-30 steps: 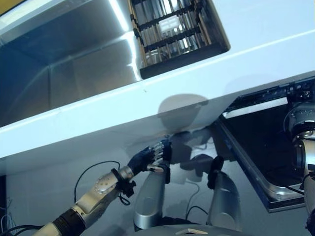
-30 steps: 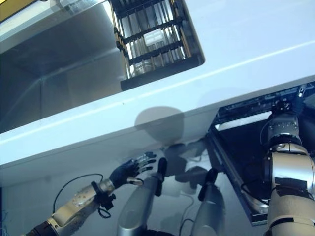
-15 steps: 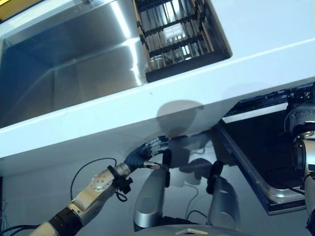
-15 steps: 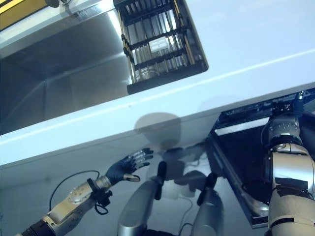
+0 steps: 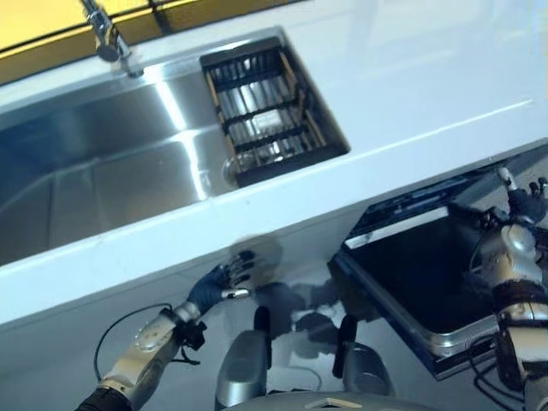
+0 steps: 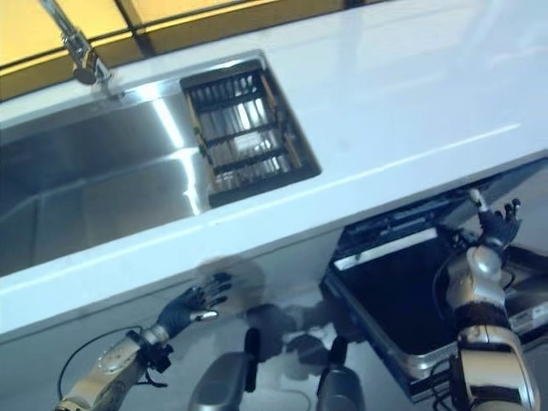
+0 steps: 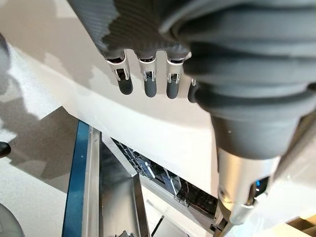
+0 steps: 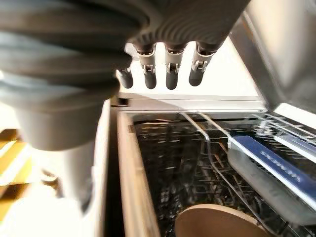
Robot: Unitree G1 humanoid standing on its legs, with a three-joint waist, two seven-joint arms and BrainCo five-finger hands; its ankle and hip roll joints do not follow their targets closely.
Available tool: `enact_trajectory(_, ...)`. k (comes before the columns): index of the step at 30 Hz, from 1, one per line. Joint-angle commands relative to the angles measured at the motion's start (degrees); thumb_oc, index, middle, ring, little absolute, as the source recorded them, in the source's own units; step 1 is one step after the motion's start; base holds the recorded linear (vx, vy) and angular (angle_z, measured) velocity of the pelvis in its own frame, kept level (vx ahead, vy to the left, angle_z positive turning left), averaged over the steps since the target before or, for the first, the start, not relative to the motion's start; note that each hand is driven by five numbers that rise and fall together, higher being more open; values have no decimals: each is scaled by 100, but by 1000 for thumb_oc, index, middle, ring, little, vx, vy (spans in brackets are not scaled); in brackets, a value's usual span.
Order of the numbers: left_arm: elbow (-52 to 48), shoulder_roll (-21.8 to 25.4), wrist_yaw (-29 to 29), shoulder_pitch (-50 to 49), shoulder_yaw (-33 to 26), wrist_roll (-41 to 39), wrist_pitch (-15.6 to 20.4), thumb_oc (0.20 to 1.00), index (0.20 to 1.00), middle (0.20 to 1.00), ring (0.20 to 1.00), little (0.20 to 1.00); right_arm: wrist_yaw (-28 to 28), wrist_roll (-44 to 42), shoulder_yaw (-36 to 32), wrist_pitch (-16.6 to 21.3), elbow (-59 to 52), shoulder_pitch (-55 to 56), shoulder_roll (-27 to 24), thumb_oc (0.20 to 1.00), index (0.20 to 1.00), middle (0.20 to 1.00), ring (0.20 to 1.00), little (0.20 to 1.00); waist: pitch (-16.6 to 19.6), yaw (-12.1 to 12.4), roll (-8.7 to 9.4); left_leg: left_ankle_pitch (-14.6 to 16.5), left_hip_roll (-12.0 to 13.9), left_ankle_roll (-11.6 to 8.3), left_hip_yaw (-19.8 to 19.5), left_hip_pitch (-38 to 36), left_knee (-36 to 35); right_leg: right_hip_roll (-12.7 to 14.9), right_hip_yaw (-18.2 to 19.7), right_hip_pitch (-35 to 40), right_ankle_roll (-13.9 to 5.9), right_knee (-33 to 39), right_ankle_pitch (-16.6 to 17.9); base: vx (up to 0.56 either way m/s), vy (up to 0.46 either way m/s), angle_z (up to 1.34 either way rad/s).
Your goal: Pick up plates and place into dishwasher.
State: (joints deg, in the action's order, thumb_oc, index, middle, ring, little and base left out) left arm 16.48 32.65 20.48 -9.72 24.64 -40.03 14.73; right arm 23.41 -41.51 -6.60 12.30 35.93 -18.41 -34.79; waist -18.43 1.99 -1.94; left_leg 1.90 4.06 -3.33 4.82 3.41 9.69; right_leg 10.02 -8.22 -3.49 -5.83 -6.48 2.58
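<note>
Up in the sink, the black rack (image 5: pixel 272 116) sits above and ahead of both empty, straight-fingered hands: left hand (image 5: pixel 221 280) nearer below, right hand (image 5: pixel 524 201) by the open dishwasher (image 5: pixel 411 274).

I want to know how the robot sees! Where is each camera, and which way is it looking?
Left eye view: on the head, looking down at the sink, dish rack and open dishwasher door; left hand shows.
Right eye view: beside it, same scene; right hand shows.
Left wrist view: along straight fingers toward the dishwasher.
Right wrist view: along its fingers into the dishwasher, at a brown plate.
All share the dishwasher.
</note>
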Motion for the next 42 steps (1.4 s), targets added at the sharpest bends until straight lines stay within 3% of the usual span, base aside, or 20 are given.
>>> enact_trajectory(1, -86, -345, 132, -422, -161, 473, 217, 1000, 1000, 1000, 1000, 1000, 162, 457, -288, 382, -568, 706, 14, 1000, 1000, 1000, 1000, 1000, 504, -245, 156, 257, 47, 214, 112, 135, 130, -20, 337, 185, -227, -70, -242, 31, 20, -30)
enact_trajectory(9, 483, -610, 230, -491, -419, 883, 139, 1000, 1000, 1000, 1000, 1000, 408, 642, -483, 457, -1083, 1609, 707, 1000, 1000, 1000, 1000, 1000, 696, -542, 301, 417, 65, 290, 400, -143, 101, -65, 553, 202, -340, 94, -85, -22, -11, -25)
enact_trajectory(15, 1572, -860, 76, -417, -640, 1296, 58, 1000, 1000, 1000, 1000, 1000, 397, 414, -297, 517, -1216, 2033, 1120, 1000, 1000, 1000, 1000, 1000, 645, -750, 408, 574, 121, 337, 552, -77, 433, -117, 797, 56, -378, 57, -3, -46, -74, -21)
enact_trajectory(19, 1917, -958, 109, -317, -690, 1481, 149, 1000, 1000, 1000, 1000, 1000, 237, 61, -226, 671, -1038, 2028, 1247, 1000, 1000, 1000, 1000, 1000, 447, -762, 476, 774, 234, 346, 552, 260, 1020, -152, 861, -170, -331, -141, -15, -95, -128, -18)
enact_trajectory(21, 1880, -832, 73, -126, -651, 1478, 236, 1000, 1000, 1000, 1000, 1000, 76, -362, -102, 860, -905, 1869, 1276, 1000, 1000, 1000, 1000, 1000, 137, -758, 484, 845, 339, 343, 532, 674, 1483, -158, 822, -504, -277, -479, -40, -273, -134, -8)
enact_trajectory(27, 1690, -593, -26, 272, -434, 1162, 153, 1000, 1000, 1000, 1000, 1000, 300, -915, -148, 1204, -221, 1391, 1146, 1000, 1000, 1000, 1000, 1000, -359, -732, 263, 1017, 412, 333, 319, 1492, 2330, -151, 694, -1229, -86, -1348, -242, -139, -16, 7)
enact_trajectory(30, 1690, -601, -90, 321, -234, 1233, 139, 1000, 1000, 1000, 1000, 1000, -39, -1439, -290, 1260, 278, 1066, 1021, 1000, 1000, 1000, 1000, 1000, -536, -659, 121, 1106, 367, 301, 147, 1741, 2629, -123, 650, -1445, 15, -1703, -372, -36, 23, 15)
enact_trajectory(36, 1924, -692, -86, 282, -124, 1278, 264, 1000, 1000, 1000, 1000, 1000, -1967, -2922, -440, 874, 931, 837, 919, 1000, 1000, 1000, 1000, 1000, -627, -575, 0, 1173, 255, 279, -78, 1970, 2904, -79, 611, -1678, 138, -2141, -561, 34, 24, 13)
enact_trajectory(42, 1996, -665, 32, 324, 25, 1233, 353, 1000, 1000, 1000, 1000, 1000, -2753, -3005, -419, 615, 1592, 519, 774, 1000, 1000, 1000, 1000, 1000, -668, -467, -81, 1165, 189, 267, -178, 2061, 2983, -31, 545, -1768, 161, -2332, -633, 47, -4, 6)
